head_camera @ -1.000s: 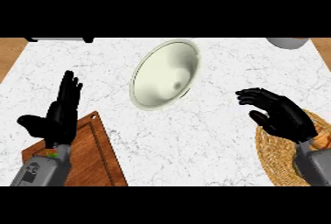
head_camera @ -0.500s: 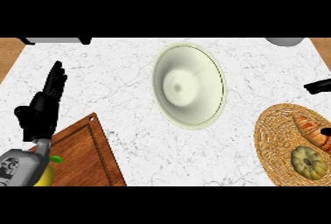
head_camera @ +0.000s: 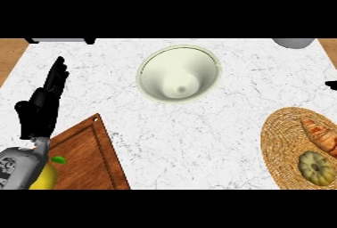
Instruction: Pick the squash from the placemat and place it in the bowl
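Note:
A pale yellow-green squash (head_camera: 316, 168) lies on the round woven placemat (head_camera: 281, 147) at the lower right, with nothing touching it. The cream bowl (head_camera: 179, 73) stands empty at the upper middle of the marble counter. My left hand (head_camera: 41, 107) rests open at the left edge, fingers straight and pointing up, far from both. Of my right hand (head_camera: 331, 84) only a small black tip shows at the right edge, above the placemat and apart from the squash.
A croissant (head_camera: 320, 135) lies on the placemat just above the squash. A wooden cutting board (head_camera: 89, 156) sits at the lower left with a lemon (head_camera: 43, 177) beside my left forearm. A grey pot (head_camera: 294, 42) stands at the top right.
My right hand has drawn off to the right edge, uncovering the placemat, squash and croissant. The bowl now shows closer to the middle. The left hand has shifted left and drawn in its thumb.

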`<state>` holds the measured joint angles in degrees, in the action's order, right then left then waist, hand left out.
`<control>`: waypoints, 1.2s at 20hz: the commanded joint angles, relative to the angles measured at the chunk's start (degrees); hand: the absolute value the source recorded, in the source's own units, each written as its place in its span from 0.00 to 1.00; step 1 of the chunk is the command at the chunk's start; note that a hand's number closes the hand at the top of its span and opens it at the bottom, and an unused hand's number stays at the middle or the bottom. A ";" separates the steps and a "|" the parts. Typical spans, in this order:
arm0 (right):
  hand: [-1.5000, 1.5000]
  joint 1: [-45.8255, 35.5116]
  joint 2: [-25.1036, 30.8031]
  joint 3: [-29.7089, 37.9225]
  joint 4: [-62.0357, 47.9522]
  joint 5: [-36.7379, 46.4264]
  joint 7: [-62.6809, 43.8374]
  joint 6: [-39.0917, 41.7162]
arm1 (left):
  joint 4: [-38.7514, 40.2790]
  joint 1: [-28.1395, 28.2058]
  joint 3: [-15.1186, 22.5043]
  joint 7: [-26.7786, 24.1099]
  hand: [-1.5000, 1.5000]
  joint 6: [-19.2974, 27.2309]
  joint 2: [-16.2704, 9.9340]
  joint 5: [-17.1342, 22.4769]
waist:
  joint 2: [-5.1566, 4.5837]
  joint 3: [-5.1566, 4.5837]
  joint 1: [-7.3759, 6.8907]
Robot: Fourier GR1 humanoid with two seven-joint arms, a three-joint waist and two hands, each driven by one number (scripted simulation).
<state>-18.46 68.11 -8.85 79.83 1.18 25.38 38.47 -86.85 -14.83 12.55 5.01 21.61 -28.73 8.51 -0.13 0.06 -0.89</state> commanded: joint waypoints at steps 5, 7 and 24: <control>0.00 -5.93 3.07 -9.59 7.97 14.69 -2.73 4.97 | 1.52 -1.54 1.03 0.18 0.50 0.59 2.16 -2.72 | -0.25 -0.13 -0.57; 0.00 -4.92 1.64 -12.29 10.79 17.45 -5.31 5.08 | -1.92 0.11 1.42 2.13 0.50 0.50 1.76 -2.93 | 0.06 -0.10 -0.35; 0.00 -1.66 -7.81 -24.51 12.38 37.24 -15.14 9.29 | -0.95 1.11 -4.17 1.43 0.50 -4.03 2.53 -3.99 | 0.08 -0.06 0.66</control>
<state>-21.27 60.32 -31.92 93.80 32.66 9.58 48.34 -88.57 -14.46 9.27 8.07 18.94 -26.71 4.83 -0.04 -0.01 -0.35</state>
